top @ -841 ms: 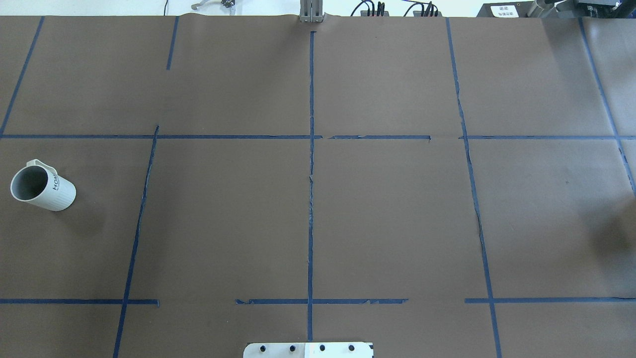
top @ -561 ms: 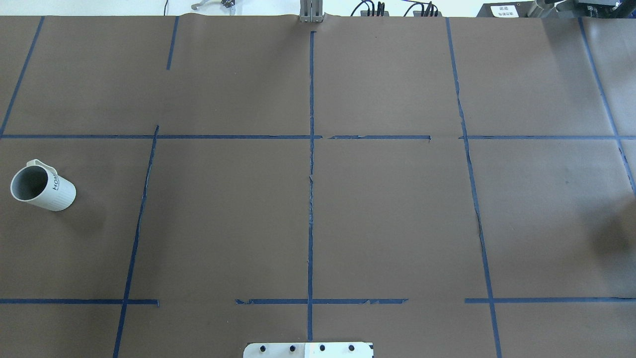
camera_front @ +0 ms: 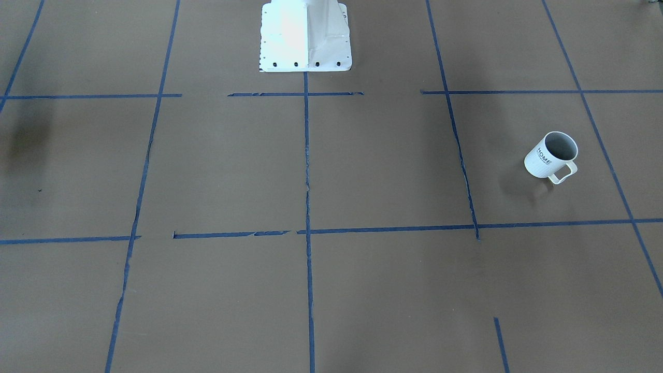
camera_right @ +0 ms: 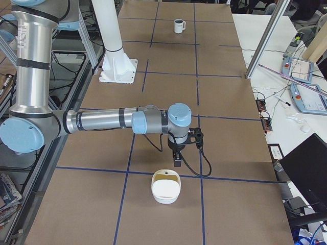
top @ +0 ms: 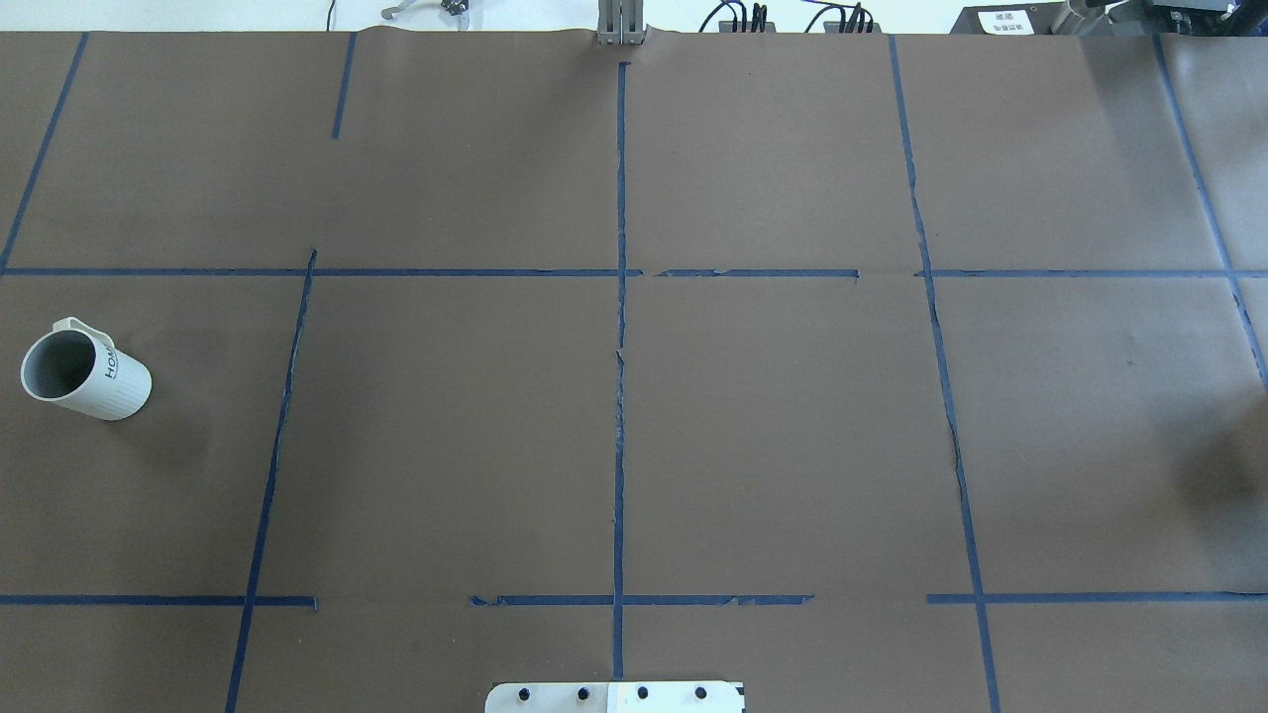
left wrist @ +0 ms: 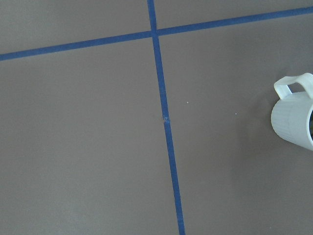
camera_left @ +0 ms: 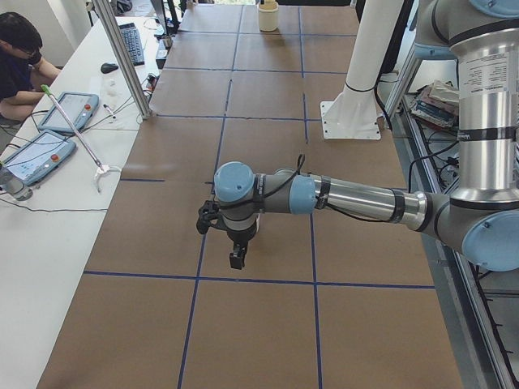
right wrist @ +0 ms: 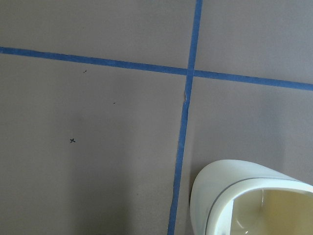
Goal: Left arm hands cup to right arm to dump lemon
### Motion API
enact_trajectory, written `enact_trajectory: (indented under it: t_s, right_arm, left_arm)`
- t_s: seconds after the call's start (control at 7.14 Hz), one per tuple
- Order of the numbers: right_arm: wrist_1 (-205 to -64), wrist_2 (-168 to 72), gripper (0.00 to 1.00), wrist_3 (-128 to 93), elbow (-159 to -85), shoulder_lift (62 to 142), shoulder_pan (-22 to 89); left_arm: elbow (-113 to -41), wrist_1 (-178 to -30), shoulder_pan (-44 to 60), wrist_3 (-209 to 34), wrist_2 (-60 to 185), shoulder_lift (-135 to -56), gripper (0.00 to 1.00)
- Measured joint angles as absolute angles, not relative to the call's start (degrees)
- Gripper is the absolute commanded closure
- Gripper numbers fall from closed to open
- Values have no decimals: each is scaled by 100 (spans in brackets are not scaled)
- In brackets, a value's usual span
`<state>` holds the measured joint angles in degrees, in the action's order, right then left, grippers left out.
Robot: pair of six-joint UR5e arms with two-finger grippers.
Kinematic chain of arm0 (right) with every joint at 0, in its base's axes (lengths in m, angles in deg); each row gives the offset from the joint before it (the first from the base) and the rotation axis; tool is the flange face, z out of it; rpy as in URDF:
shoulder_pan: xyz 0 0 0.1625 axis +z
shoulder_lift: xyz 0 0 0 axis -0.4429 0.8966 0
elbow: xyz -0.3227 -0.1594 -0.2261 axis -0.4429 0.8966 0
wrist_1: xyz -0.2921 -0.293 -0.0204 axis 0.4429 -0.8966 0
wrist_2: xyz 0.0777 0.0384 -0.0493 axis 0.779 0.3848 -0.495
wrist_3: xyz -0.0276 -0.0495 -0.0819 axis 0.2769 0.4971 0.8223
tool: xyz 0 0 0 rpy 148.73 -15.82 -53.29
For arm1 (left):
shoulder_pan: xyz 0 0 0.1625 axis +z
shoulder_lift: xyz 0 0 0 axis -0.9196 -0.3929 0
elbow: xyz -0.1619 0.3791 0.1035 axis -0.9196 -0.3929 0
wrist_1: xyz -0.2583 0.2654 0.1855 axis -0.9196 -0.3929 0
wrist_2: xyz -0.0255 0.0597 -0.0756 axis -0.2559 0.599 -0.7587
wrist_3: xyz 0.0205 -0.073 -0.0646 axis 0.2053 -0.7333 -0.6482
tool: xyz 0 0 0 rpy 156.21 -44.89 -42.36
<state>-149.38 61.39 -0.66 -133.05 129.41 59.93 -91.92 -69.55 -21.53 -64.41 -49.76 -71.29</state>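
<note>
Cup (top: 84,374) is likely light, stiff, slick, breakable; grasp its rim wall. Left pincer (camera_left: 236,259), right pincer (camera_right: 177,162): opening cannot be told.

A bench (top: 773,416) covered in brown paper is marked into squares by blue tape lines (top: 620,396). Along its far side runs a white desk (camera_left: 57,243) with tablets (camera_left: 69,111), a keyboard (camera_left: 131,42), a metal post (camera_left: 122,57) and a seated person (camera_left: 20,73)

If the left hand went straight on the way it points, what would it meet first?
Most likely the bare table: the left hand points straight down at it, near a blue tape line. The cup sits off to the side.
</note>
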Motion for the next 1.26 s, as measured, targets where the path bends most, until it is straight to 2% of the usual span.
enact_trajectory:
  t_s: [0.56, 0.84, 1.26]
  right_arm:
    - [-14938, 6145, 0, -79, -13310, 12926, 5993]
    - [-14938, 6147, 0, -78, -13313, 12926, 5993]
    - [-14938, 6147, 0, -76, -13310, 12925, 5993]
  left_arm:
    - [-9269, -7352, -1893, -7404, -4976, -7286, 0]
    - [-9161, -8567, -1185, -8966, -4622, -7018, 0]
    - [-8525, -10315, -185, -10618, -4336, -6910, 0]
